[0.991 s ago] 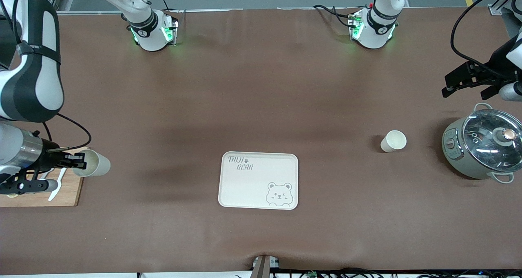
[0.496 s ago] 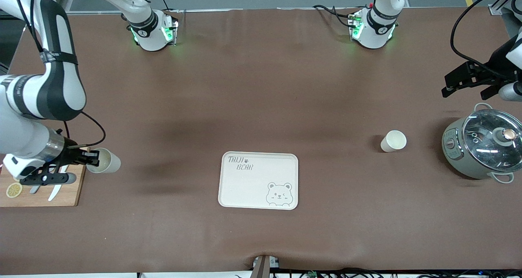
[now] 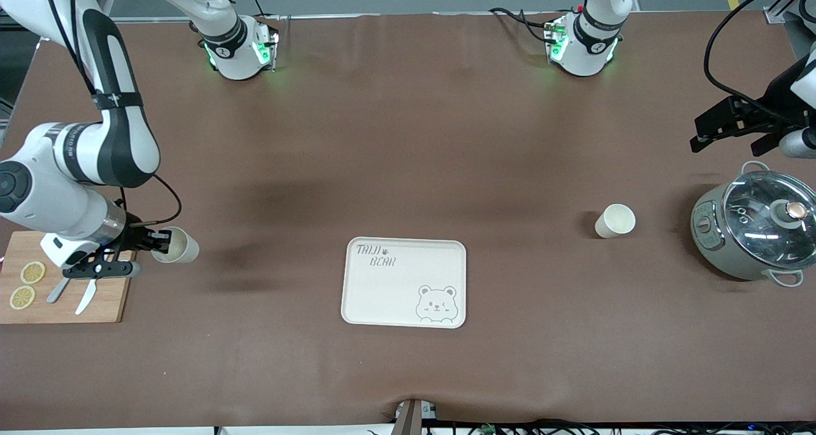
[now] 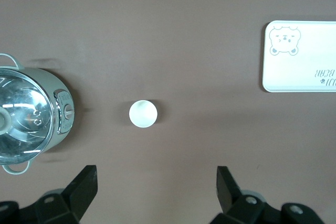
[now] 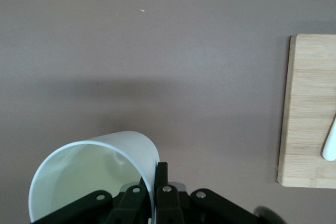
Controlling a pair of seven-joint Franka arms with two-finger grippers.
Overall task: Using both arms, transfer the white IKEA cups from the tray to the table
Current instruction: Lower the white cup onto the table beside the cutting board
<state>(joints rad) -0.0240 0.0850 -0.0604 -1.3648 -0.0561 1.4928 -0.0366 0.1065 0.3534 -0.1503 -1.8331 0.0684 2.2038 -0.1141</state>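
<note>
**One cup gripped by its rim, the other standing free**

The right gripper is pinching the rim of a small off-white handleless cup, one finger inside the mouth and one outside, as the right wrist view shows with the thin wall caught between the narrowed black fingers. This held cup is hanging over the brown table just beside the edge of a light wooden cutting board at the right arm's end of the table. On the board are lying two lemon slices and a white utensil.

The left gripper is hovering with its fingers spread wide and nothing between them, above the table at the left arm's end, over the area close to a grey-green pot with a glass lid. The second off-white cup is standing upright on the table, well apart from that gripper, between the pot and the tray, closer to the pot. In the left wrist view this cup is sitting ahead of the gap between the two spread fingers, with the pot beside it.

A cream rectangular tray printed with a bear is lying flat near the middle of the table, nearer to the front camera than the standing cup, and carrying nothing. Both cups are well apart from it.
</note>
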